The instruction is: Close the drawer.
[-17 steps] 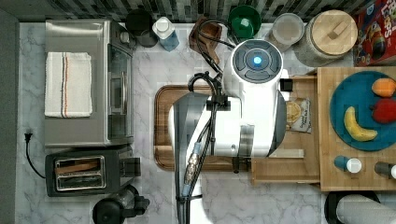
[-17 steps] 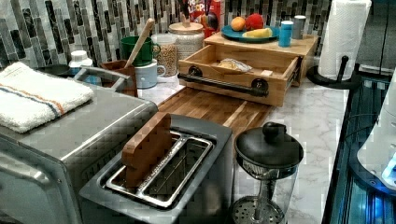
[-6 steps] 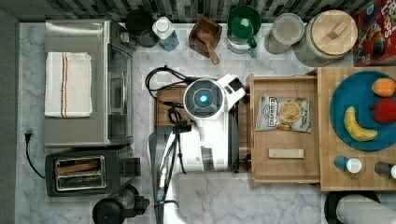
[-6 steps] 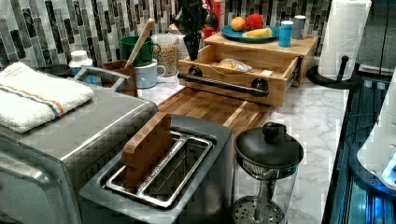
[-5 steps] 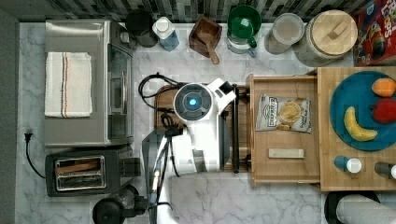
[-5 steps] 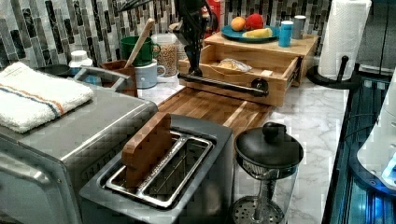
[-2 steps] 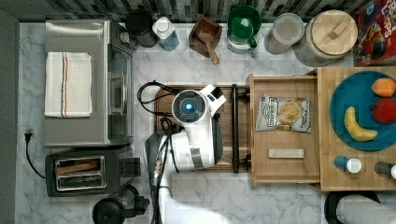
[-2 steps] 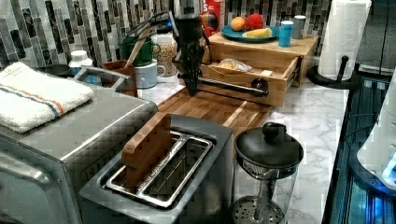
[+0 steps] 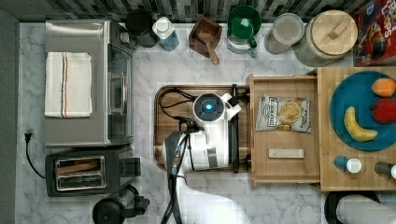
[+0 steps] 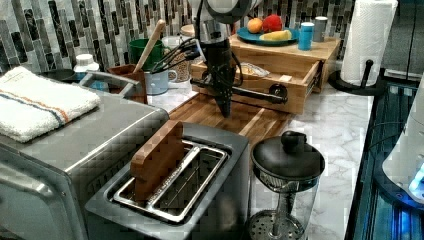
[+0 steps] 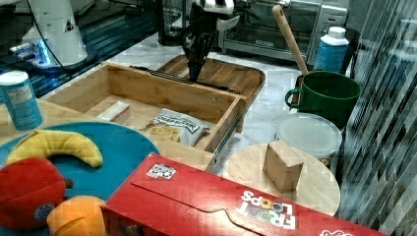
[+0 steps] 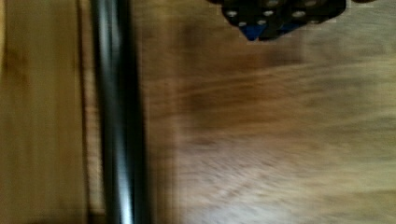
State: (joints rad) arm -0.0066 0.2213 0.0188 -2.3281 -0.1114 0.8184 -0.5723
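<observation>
The drawer [image 9: 285,163] stands pulled out of the wooden box at the top view's right edge of the table [image 9: 196,65], its open tray reaching toward the cutting board [image 9: 163,121]; inside it lie a snack bag [image 9: 285,113] toward the back-wall side and a small pale block [image 9: 286,153] nearer the front edge of the table; on the box's top [image 9: 327,172] rests a blue plate [image 9: 341,105] holding a banana [image 9: 357,125], a red fruit [image 9: 385,110] and an orange fruit [image 9: 384,87], with two small shakers [image 9: 348,164] beside it; along the back wall stand a green mug [image 9: 243,21], a brown wooden cup with a spoon [image 9: 205,35], a lidded tub [image 9: 286,31] and a jar with a wooden lid [image 9: 329,35]; the drawer's black bar handle [image 9: 235,128] faces the top view's left, and its long axis runs from the back-wall side toward the front edge of the table, parallel to the edge of the cutting board just beside it; the gripper [image 10: 223,107] points straight down over the cutting board, just on the board's side of the handle, its tip near the wood; the jaws appear pressed together into a narrow point with nothing between them, and whether they touch the handle I cannot tell; in the wrist view the handle [image 12: 119,112] crosses as a dark bar between pale drawer front and darker board.
</observation>
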